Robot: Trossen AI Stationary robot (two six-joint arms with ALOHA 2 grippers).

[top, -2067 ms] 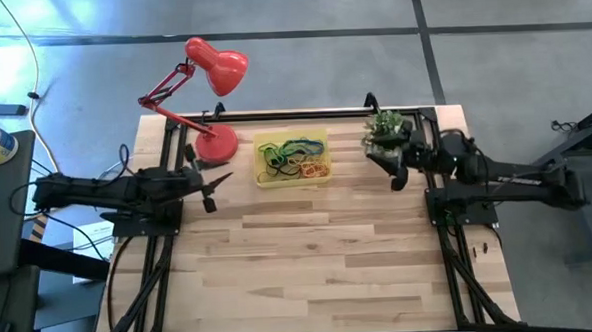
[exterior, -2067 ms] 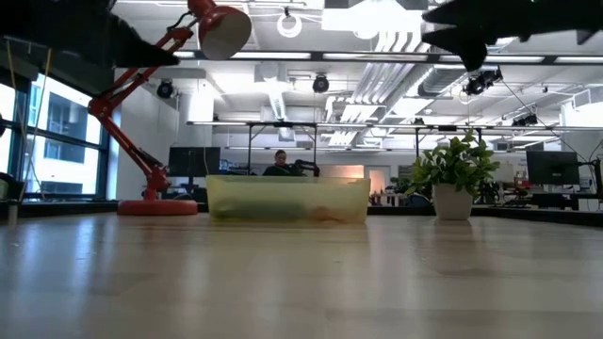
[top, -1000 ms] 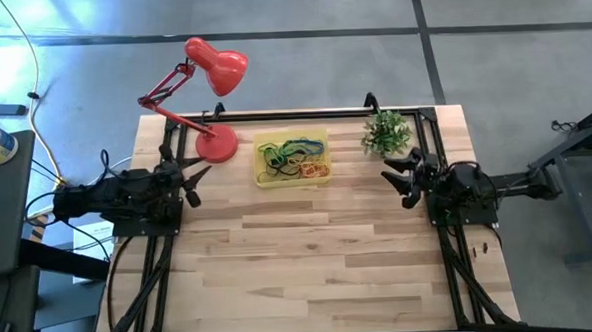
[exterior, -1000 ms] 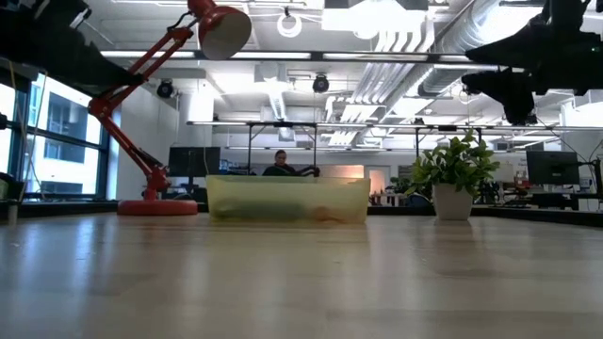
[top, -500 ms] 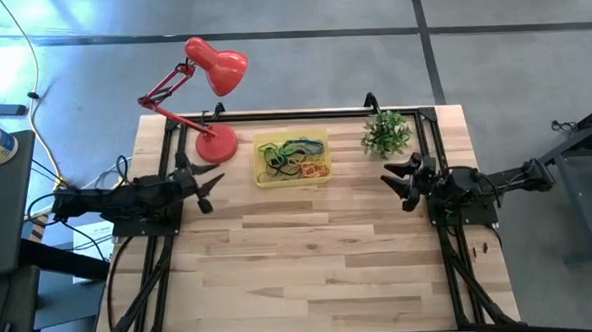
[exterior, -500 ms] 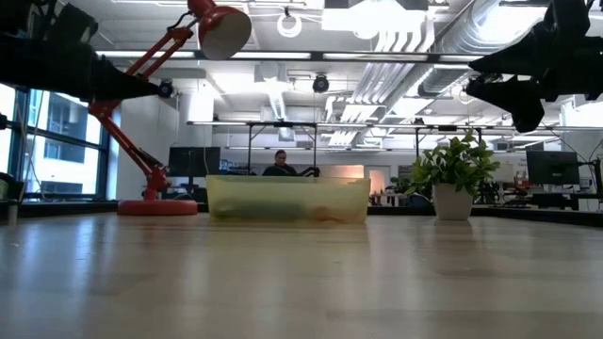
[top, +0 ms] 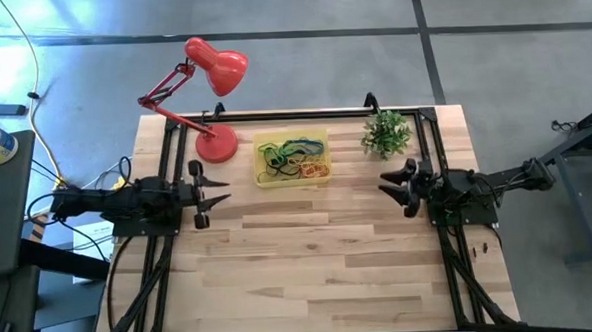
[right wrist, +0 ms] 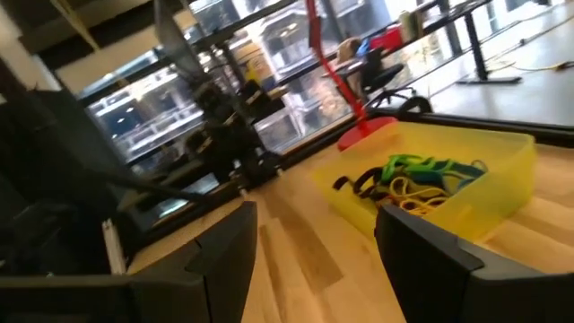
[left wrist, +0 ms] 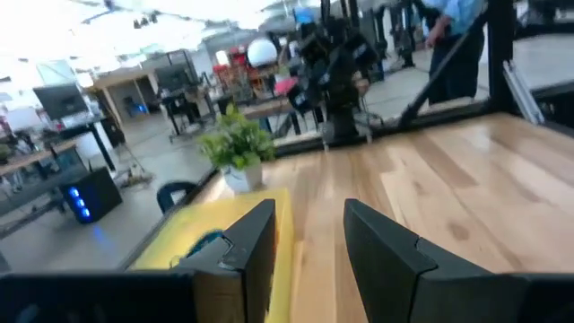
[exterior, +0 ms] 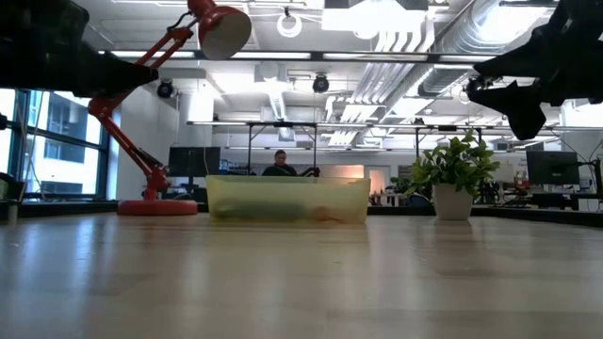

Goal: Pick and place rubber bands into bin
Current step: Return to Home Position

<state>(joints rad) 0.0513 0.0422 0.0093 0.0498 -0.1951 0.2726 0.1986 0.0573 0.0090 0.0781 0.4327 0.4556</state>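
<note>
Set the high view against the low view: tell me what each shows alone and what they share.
Only the high view: the rubber bands seen clearly, a coloured tangle inside the bin. Only the low view: a person in the room behind. Both: the bin, red lamp, potted plant, and the left gripper and right gripper, raised at either side.

The high camera looks straight down from well above on the whole table (top: 310,265). The low camera stands at table-top height at the near edge and looks level toward the far side. The left wrist camera looks to the right across the table, the right wrist camera to the left, both low and close. All four see the bin (top: 320,138).
</note>
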